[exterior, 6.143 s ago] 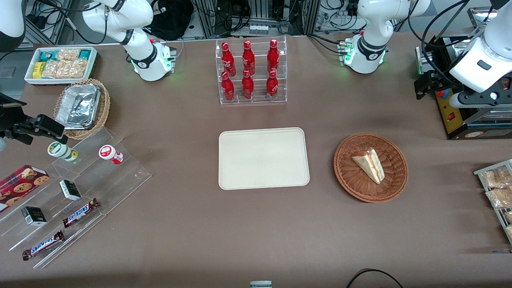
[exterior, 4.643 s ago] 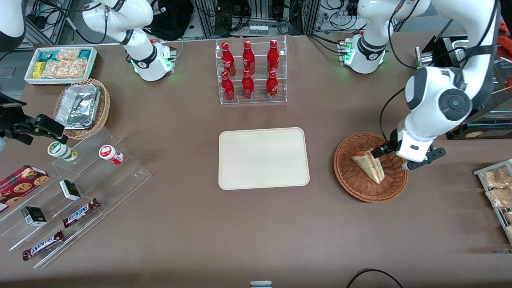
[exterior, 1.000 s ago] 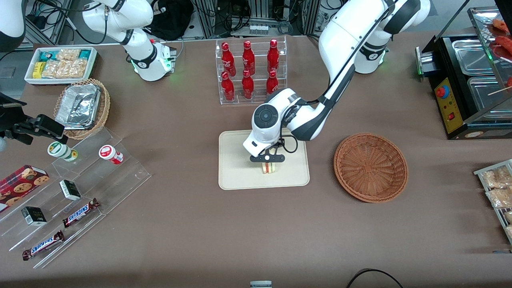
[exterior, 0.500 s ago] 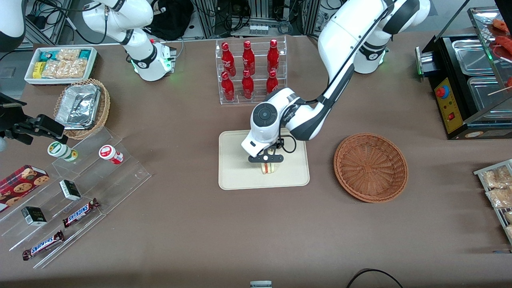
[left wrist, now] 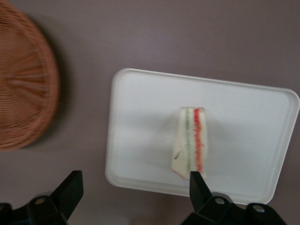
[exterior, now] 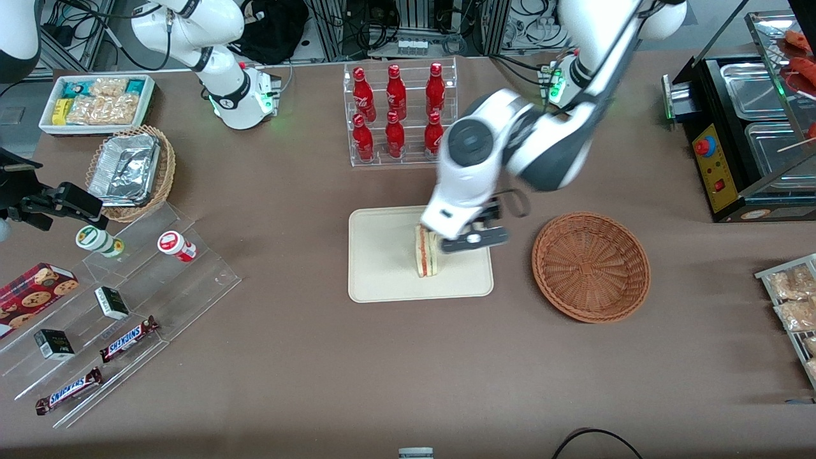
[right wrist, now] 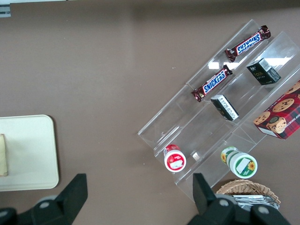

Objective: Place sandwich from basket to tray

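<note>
The sandwich point(exterior: 425, 252) stands on its edge on the cream-white tray point(exterior: 382, 255), its red, orange and green filling showing; it also shows in the left wrist view point(left wrist: 190, 146) on the tray point(left wrist: 140, 126). The reddish-brown wicker basket point(exterior: 591, 266) is empty, toward the working arm's end of the table, and also shows in the left wrist view point(left wrist: 23, 93). My left gripper point(exterior: 468, 236) is open and empty, raised above the tray's edge nearest the basket, clear of the sandwich. Its fingers point(left wrist: 70, 192) stand wide apart in the left wrist view.
A clear rack of red bottles point(exterior: 398, 115) stands farther from the front camera than the tray. Toward the parked arm's end lie a tan basket with foil trays point(exterior: 131, 172), a white snack bin point(exterior: 95, 102) and a clear stepped stand point(exterior: 127, 306) with snack bars. A black appliance point(exterior: 746, 127) stands past the basket.
My left gripper has let go of the sandwich, risen and moved toward the basket. The sandwich stays standing on the tray.
</note>
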